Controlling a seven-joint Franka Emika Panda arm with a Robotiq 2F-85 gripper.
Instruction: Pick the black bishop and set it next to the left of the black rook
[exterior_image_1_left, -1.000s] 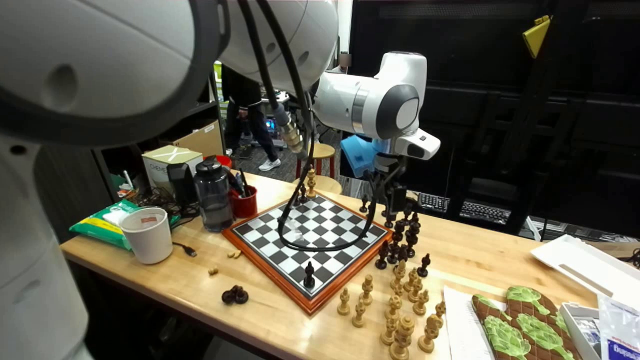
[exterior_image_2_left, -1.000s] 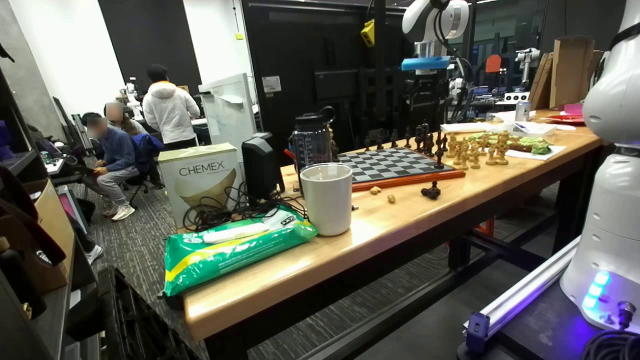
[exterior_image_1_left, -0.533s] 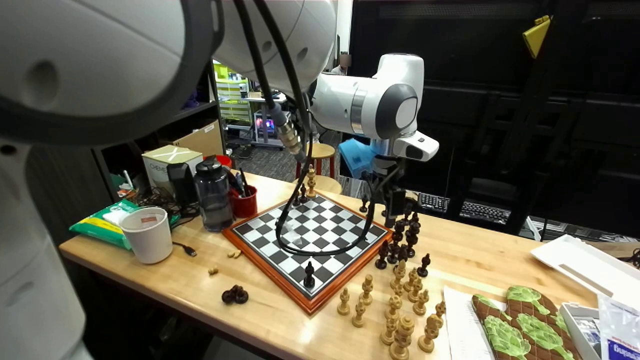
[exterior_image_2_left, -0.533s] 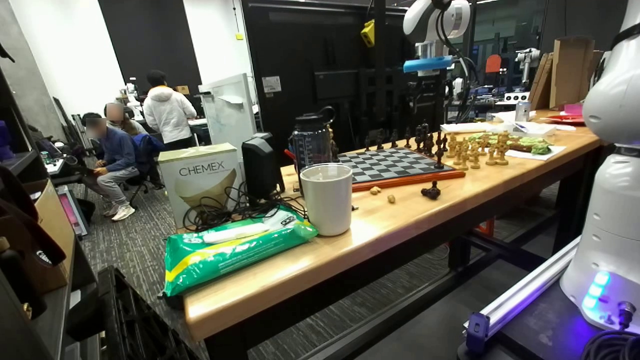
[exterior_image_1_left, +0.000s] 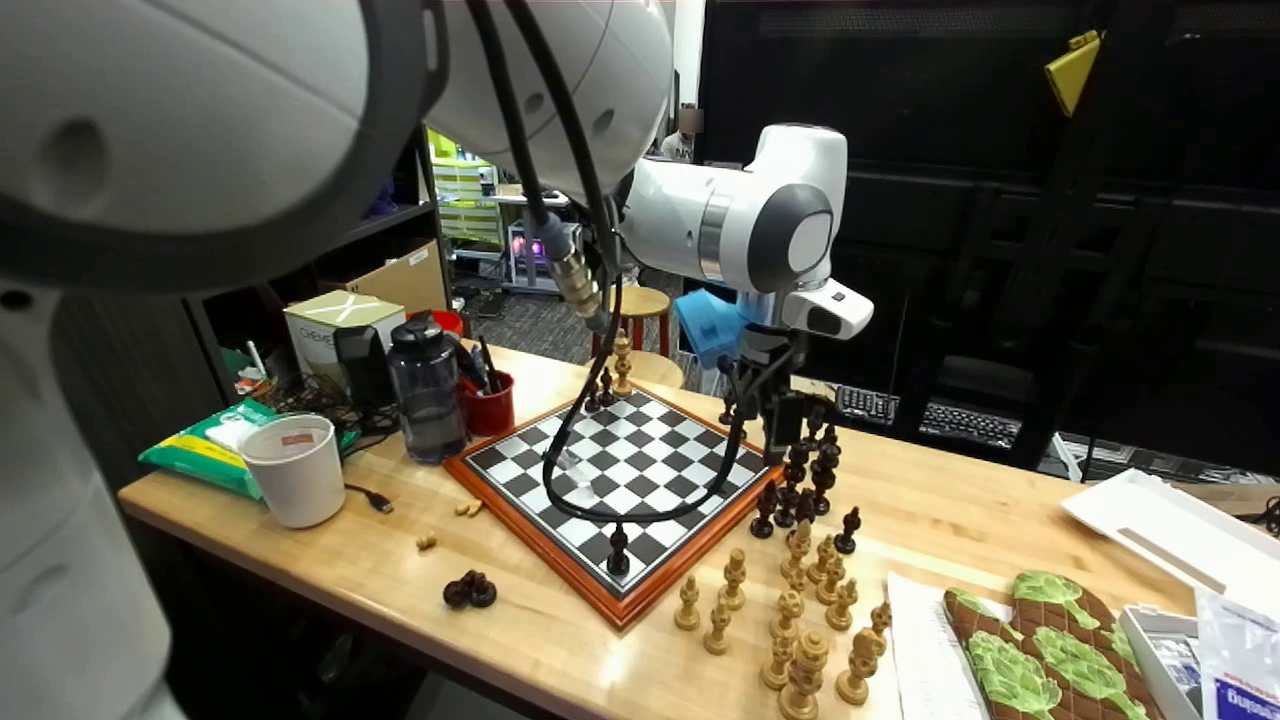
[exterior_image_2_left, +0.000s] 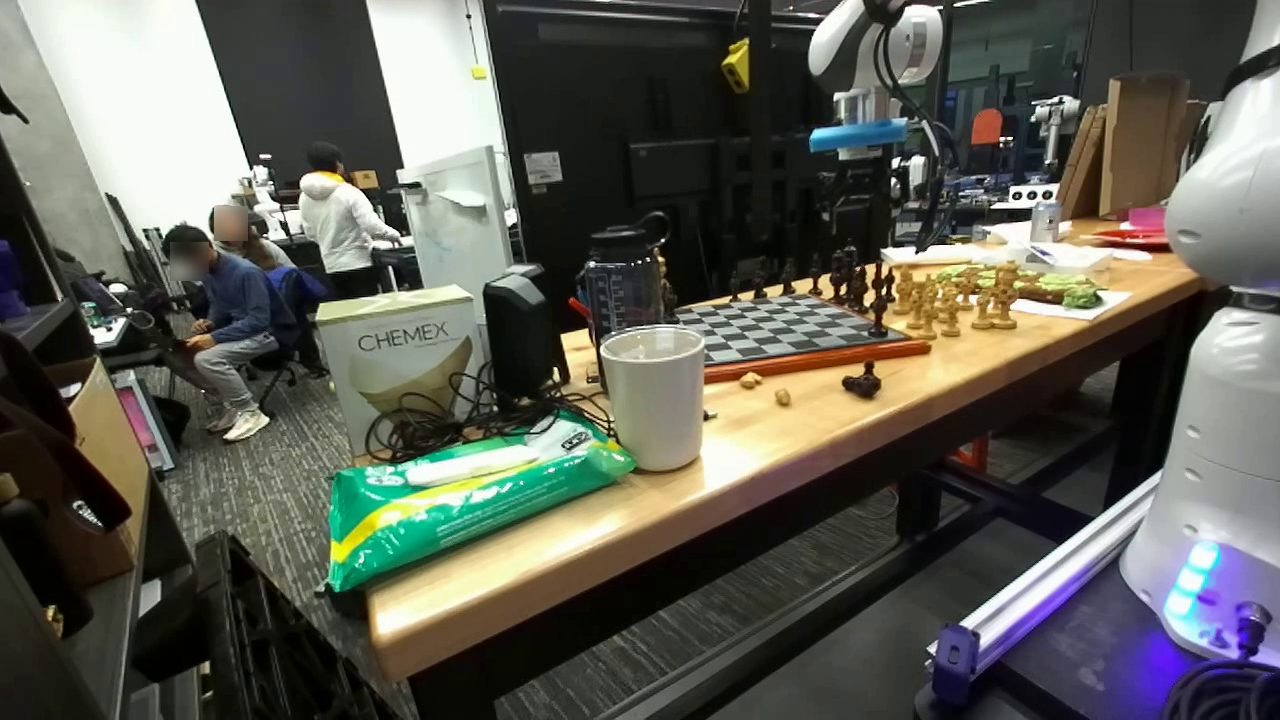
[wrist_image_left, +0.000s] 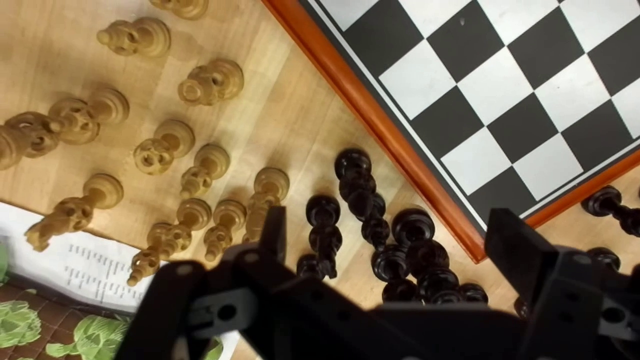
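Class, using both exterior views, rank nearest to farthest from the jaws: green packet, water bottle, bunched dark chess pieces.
1. Bunched dark chess pieces: right of the chessboard.
2. Water bottle: left of the chessboard.
3. Green packet: farthest left, beside the white cup.

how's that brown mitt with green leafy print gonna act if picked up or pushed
The mitt would likely flop when lifted, since it looks like quilted cloth. Padded fabric like that is probably light for its size. Pushed, it may drag the white paper it partly covers.
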